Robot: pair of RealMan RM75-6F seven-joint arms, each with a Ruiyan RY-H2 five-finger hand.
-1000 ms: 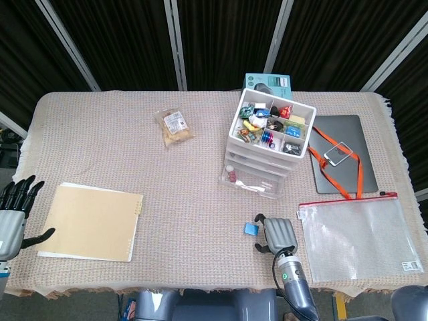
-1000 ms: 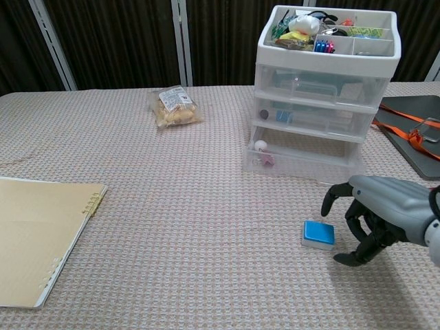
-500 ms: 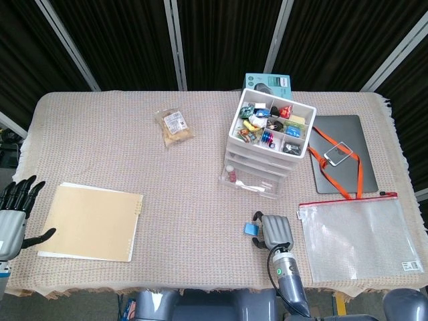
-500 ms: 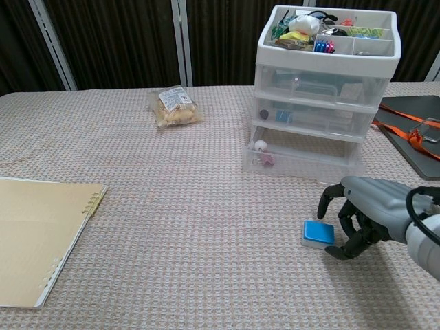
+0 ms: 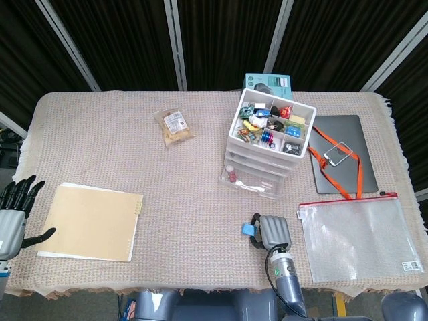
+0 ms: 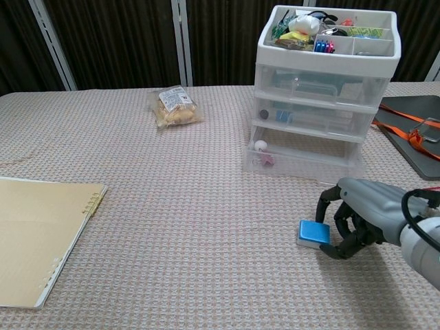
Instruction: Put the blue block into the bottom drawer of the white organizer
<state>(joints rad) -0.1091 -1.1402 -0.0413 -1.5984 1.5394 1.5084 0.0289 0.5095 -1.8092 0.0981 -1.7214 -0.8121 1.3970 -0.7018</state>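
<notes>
Drawer (image 6: 302,159) at the bottom of the white organizer (image 6: 325,82) stood pulled out, small items inside. The right hand (image 6: 357,218) curled around the blue block (image 6: 313,234), touching it; the left hand (image 5: 13,207) lay spread wide, empty.

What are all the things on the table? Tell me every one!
Blue block: one, near front edge, at the right hand's fingers.
Organizer: one, white, back right; bottom drawer pulled out.
Snack bag: one, clear, tan contents, back middle.
Notebook: one, tan, front left.
Laptop: one, dark grey, right; orange lanyard on it.
Zip pouch: one, clear, red zipper, front right.
Box: one, teal, behind organizer.
Left hand: front left edge, fingers spread.
Right hand: curled beside the block.
</notes>
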